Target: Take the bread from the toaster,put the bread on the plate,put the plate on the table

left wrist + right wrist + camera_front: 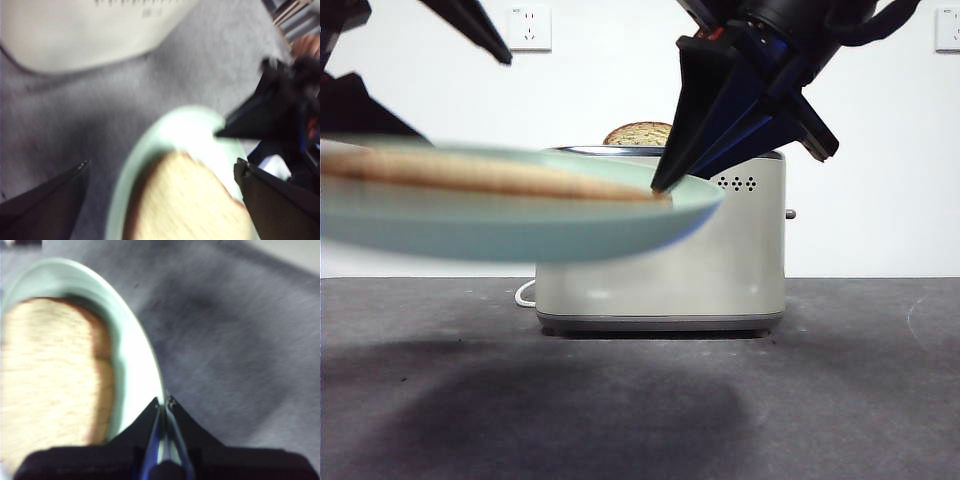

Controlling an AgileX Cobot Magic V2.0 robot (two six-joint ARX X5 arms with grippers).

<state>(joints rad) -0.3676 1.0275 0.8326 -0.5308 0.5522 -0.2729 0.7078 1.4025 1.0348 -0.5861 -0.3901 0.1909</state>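
Nearest me, the plate (520, 225) hangs in the air above the table (640, 400), in front of the toaster (720, 260), with the bread (50, 375) lying flat on it. My right gripper (164, 402) is pinched on the plate's rim. My left gripper (160, 170) is spread wide above it. Another slice (640, 133) sits in the toaster.

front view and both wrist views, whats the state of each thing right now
plate: lifted off the table, tilted, bread on it
bread: lying flat on the plate
second slice: standing in the toaster slot, top showing
toaster: upright on the table, behind the plate
right tool: shut on the plate's rim
left tool: jaws apart above the plate
table: bears the toaster, shadowed under the plate
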